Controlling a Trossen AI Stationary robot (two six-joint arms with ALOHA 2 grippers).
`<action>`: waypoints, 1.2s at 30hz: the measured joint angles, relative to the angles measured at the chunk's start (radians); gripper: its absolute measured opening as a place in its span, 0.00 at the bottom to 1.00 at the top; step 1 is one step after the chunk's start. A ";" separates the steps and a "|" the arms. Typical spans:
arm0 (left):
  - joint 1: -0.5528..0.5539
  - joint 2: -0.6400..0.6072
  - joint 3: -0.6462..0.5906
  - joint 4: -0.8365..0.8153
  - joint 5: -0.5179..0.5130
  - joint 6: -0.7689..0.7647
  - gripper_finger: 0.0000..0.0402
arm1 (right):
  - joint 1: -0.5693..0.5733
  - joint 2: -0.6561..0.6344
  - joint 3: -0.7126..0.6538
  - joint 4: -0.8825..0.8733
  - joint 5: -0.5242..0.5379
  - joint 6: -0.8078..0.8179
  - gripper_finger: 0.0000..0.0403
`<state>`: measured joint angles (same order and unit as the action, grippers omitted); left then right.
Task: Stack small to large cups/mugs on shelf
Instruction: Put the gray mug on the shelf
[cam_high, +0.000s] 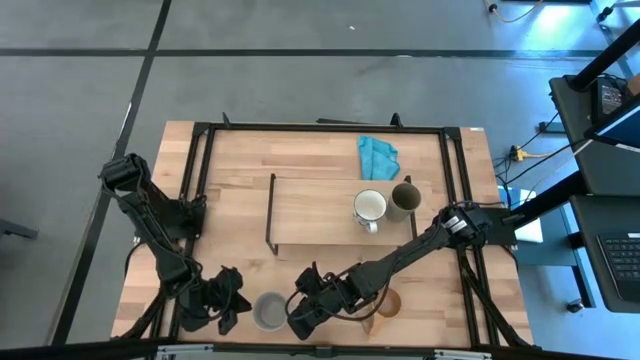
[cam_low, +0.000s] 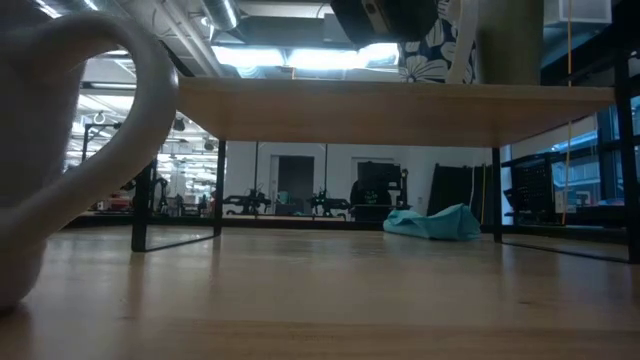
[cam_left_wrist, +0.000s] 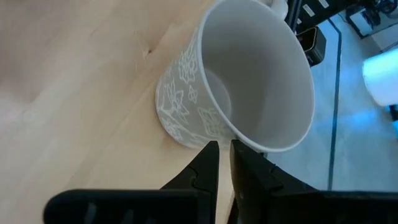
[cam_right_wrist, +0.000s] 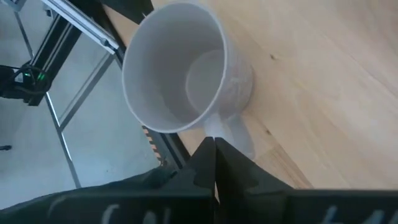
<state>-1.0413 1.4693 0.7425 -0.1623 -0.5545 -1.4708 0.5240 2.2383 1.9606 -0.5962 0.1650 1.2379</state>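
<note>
Progress: two of four cups are on the low light-wood shelf with black wire legs (cam_high: 320, 215); two are left on the desk, so approx. half done as a judgement. No cup is inside another cup yet.
Done: the white mug with pale inside (cam_high: 370, 207) and the olive-green cup (cam_high: 404, 200) stand upright side by side, touching or almost, at the right end of the shelf, towards the far right corner of the desk (cam_high: 230, 170).
Left: the grey mug with handle and thin white flower pattern (cam_high: 269, 311) stands at the near edge of the desk, about the middle. The brown wooden cup (cam_high: 387, 302) is near the same edge, more to the right, partly under the right arm.
Right gripper (cam_high: 303, 312): just beside the grey mug on its right; the fingers (cam_right_wrist: 214, 163) are pressed together at the mug's handle. If the handle is really pinched between them, cannot tell.
Left gripper (cam_high: 232, 305): just beside the grey mug on its left; the fingers (cam_left_wrist: 208, 163) stand narrow, with a thin gap, at the mug's lower wall. Touching or not, cannot tell.
Look of grey mug: upright, empty, pale smooth inside, rim round, no damage seen.
Other: a crumpled teal cloth (cam_high: 377, 156) lies near the far edge of the desk, behind the shelf.
</note>
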 joint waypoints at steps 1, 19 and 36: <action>0.005 0.000 0.000 0.000 0.000 0.012 0.09 | 0.000 0.000 0.000 -0.001 0.000 0.000 0.01; 0.240 0.000 0.000 0.034 0.176 0.315 0.09 | 0.000 0.000 0.000 -0.009 0.011 0.014 0.01; 0.350 -0.005 0.000 0.082 0.267 0.494 0.09 | 0.000 0.000 0.000 -0.009 0.011 0.014 0.01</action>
<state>-0.6910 1.4642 0.7426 -0.0800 -0.2880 -0.9764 0.5240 2.2383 1.9606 -0.6052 0.1757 1.2519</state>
